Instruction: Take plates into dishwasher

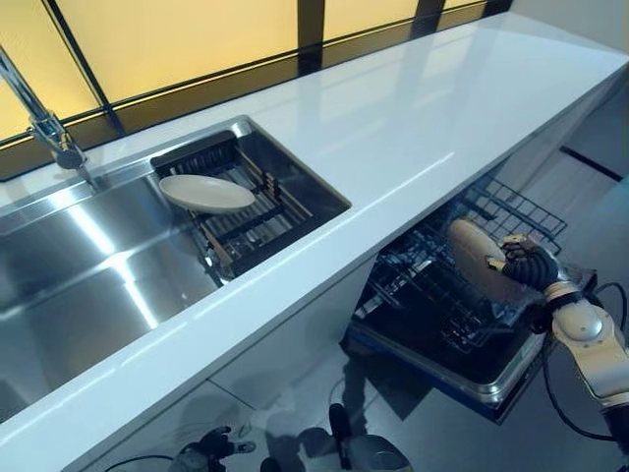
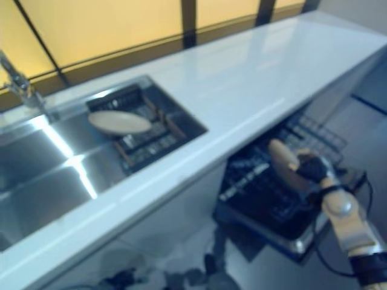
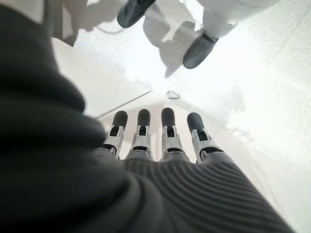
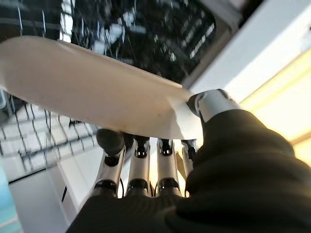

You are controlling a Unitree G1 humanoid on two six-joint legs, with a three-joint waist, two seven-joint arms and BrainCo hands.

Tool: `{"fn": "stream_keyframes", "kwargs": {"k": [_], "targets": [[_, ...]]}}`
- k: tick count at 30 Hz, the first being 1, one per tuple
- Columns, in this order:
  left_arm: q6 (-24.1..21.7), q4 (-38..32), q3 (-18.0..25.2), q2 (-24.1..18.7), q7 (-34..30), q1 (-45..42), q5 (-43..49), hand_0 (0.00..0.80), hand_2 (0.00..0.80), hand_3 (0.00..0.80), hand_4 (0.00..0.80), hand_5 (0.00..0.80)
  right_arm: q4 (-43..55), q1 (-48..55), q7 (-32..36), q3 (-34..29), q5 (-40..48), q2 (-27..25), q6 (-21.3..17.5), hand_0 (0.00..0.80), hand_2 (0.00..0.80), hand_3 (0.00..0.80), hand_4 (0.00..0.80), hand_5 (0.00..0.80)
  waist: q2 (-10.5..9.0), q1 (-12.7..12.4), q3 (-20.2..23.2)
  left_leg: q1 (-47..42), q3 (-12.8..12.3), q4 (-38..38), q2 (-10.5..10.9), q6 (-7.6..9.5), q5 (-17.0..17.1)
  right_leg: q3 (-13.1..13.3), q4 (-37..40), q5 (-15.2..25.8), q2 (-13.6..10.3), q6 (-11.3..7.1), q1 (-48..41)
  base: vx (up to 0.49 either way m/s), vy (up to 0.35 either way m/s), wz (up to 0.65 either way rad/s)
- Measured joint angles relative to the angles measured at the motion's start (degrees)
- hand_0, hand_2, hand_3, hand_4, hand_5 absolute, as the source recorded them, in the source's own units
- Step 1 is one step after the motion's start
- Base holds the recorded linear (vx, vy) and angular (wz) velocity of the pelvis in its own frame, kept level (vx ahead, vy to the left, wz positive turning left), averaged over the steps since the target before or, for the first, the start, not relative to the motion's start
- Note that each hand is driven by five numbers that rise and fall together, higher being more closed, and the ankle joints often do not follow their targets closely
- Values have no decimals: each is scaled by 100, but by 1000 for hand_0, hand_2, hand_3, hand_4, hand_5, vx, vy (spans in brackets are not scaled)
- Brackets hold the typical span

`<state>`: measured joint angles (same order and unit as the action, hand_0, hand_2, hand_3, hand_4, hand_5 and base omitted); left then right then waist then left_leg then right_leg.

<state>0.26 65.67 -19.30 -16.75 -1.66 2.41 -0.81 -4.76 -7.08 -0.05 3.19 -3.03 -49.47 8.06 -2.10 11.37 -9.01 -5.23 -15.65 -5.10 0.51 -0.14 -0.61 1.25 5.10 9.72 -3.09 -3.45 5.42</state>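
My right hand point(image 1: 529, 264) is shut on a cream plate point(image 1: 476, 258), pinching its rim between thumb point(image 4: 214, 103) and fingers point(image 4: 141, 165). The plate point(image 4: 87, 92) stands tilted on edge over the wire rack point(image 1: 442, 295) of the pulled-out dishwasher under the counter. A second cream plate point(image 1: 206, 193) lies on the dark drying rack point(image 1: 251, 211) in the sink. My left hand point(image 3: 155, 136) hangs low by the floor, fingers straight, holding nothing; it also shows at the bottom edge of the left eye view point(image 1: 211, 449).
A long white counter point(image 1: 413, 118) runs across the scene above the dishwasher. The steel sink basin point(image 1: 88, 265) with a tap point(image 1: 44, 123) sits at the left. Grey floor lies below the counter front.
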Motion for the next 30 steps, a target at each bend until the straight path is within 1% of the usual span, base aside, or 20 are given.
{"fn": "stream_keyframes", "kwargs": {"k": [2,4,5,9,12,18,21,27,30], "targets": [[3,-137,-49,5,-2,8,0,0,0,0,0,0,-123,-216,23,79,-123,36,100,800,800,800,800,800,70,-120,-79,12,7,16,-1,-1,1,-7,0,0,-1,1,9,-14,-59,4],[1,-238,-58,4,1,15,-2,0,0,0,0,0,-255,-366,35,182,-209,38,123,800,800,800,800,800,100,-171,-91,93,30,13,-1,-2,9,-30,0,-1,-3,2,79,-3,-55,6],[5,-245,-70,1,1,41,-1,0,0,0,0,0,-269,-420,46,200,-215,39,138,800,800,800,800,800,110,-263,-137,114,51,19,-2,-6,21,-44,-6,2,-5,6,93,-4,-60,7],[30,-344,-112,-8,2,96,-3,0,0,0,0,0,-595,-689,64,282,-438,115,185,800,800,800,800,800,126,-309,-248,193,186,21,-5,-12,56,-183,-2,0,-17,41,108,-10,-54,17],[50,-369,-178,-22,2,128,-4,0,0,0,0,0,-813,-939,68,439,-557,114,243,800,800,800,800,800,128,-439,-354,200,189,22,-9,-15,67,-186,-4,11,-15,61,116,-10,-39,2],[52,-422,-199,-76,1,197,-11,0,0,0,0,0,-1278,-1362,75,605,-653,110,371,800,800,800,800,800,152,-483,-546,326,313,24,-10,-21,99,-304,-9,4,-32,76,179,-9,-44,10],[57,-484,-200,-98,-1,272,-14,0,0,0,0,0,-1529,-1566,77,684,-653,106,430,800,800,800,800,800,179,-580,-671,351,338,26,-18,-24,108,-337,-12,4,-33,77,189,-23,-38,6],[56,-600,-201,-192,-1,339,-52,0,0,0,0,0,-1939,-1785,93,887,-657,107,490,800,800,800,800,800,208,-640,-742,412,402,26,-23,-30,119,-394,-13,-6,-36,90,230,-14,-32,5],[58,-600,-202,-232,-1,408,-60,0,0,0,0,0,-2241,-1883,101,943,-656,108,555,800,800,800,800,800,220,-655,-792,461,486,26,-21,-30,140,-452,-13,-16,-48,104,235,-11,-22,13]]}}
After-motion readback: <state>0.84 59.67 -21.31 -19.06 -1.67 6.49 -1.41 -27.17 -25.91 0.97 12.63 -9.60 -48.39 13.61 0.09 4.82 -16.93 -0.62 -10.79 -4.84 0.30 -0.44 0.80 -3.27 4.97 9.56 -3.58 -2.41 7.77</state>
